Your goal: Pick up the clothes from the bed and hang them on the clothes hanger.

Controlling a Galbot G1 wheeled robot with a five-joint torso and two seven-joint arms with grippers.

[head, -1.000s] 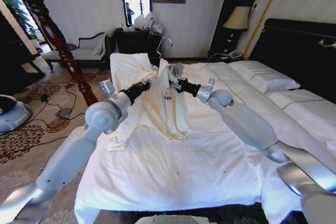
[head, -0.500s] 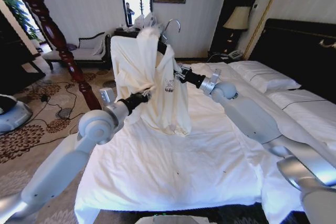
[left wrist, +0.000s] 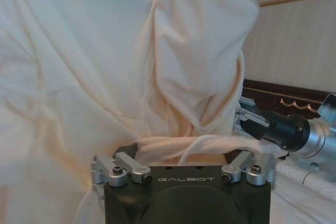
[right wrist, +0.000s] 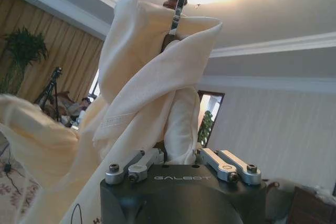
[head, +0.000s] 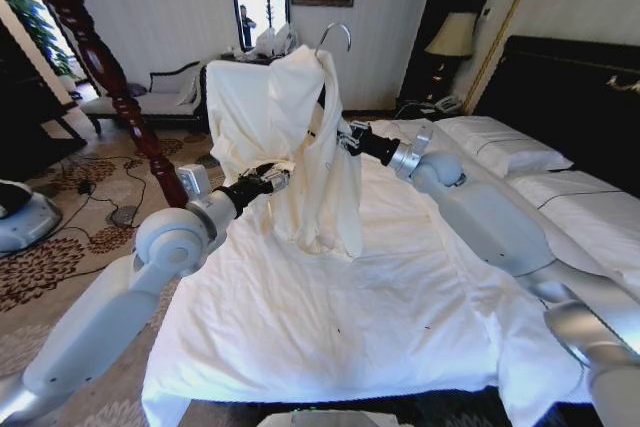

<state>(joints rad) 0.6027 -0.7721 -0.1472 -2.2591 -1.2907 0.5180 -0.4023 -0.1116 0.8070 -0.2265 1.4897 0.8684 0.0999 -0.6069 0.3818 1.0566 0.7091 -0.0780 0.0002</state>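
The cream shirt (head: 300, 137) is held up above the bed (head: 330, 317) at the upper centre of the head view, draped over the hanger, of which only the silver wire hook (head: 336, 35) is seen above the fabric. The shirt's lower hem hangs just above the white sheet. The left gripper (head: 272, 178) is opening around a fold of the shirt at centre left; in the left wrist view a bunched strip of fabric lies between the open jaws of this gripper (left wrist: 184, 156). The right gripper (head: 345, 136) is clamped on the shirt from the centre right. A reddish-brown wooden post (head: 105, 72) stands at the upper left, near the left arm. White pillows (head: 505, 147) lie at the right by the dark headboard (head: 575, 97).
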